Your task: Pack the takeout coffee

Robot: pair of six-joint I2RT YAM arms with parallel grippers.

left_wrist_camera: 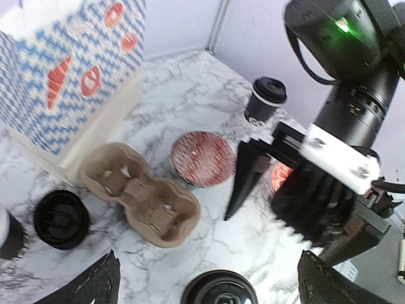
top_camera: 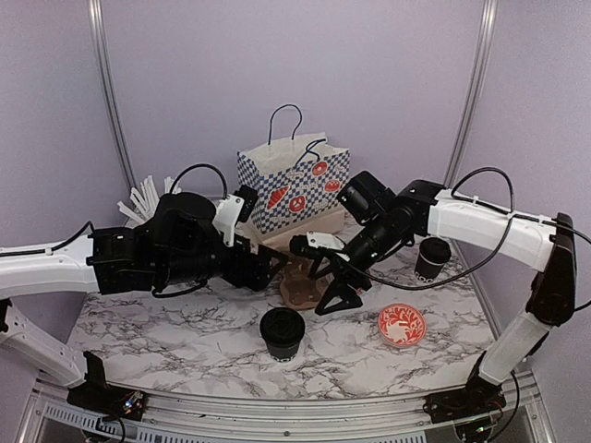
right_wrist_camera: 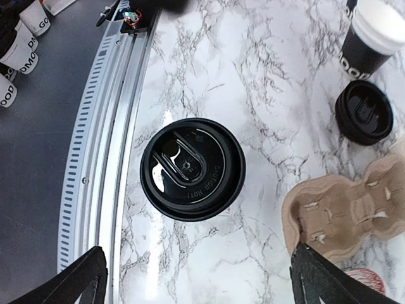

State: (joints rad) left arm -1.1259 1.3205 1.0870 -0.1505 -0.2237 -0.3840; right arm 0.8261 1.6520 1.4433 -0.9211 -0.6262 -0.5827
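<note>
Takeout coffee here is spread over the marble table [top_camera: 175,343] rather than packed. One lidded cup [top_camera: 282,332] stands upright near the middle of the front edge. A second lidded cup [top_camera: 431,258] stands toward the right edge. A third cup [right_wrist_camera: 378,33] is open-topped, its white inside showing, with a loose black lid [right_wrist_camera: 367,111] lying flat just beside it, so it probably needs capping first. The cardboard cup carrier [left_wrist_camera: 142,196] lies in the middle of the surface with both wells empty. It sits just in front of the patterned paper bag [top_camera: 291,189] at the back edge, a sensible staging order of cups into carrier, then carrier into bag. The right gripper [right_wrist_camera: 197,253] hangs above the front cup with its fingers spread wide and nothing between them, likely lining up to take that cup. The left gripper [left_wrist_camera: 209,266] is likewise fully parted and empty, facing the carrier. None of the cups is seated yet, so the job looks barely started.
</note>
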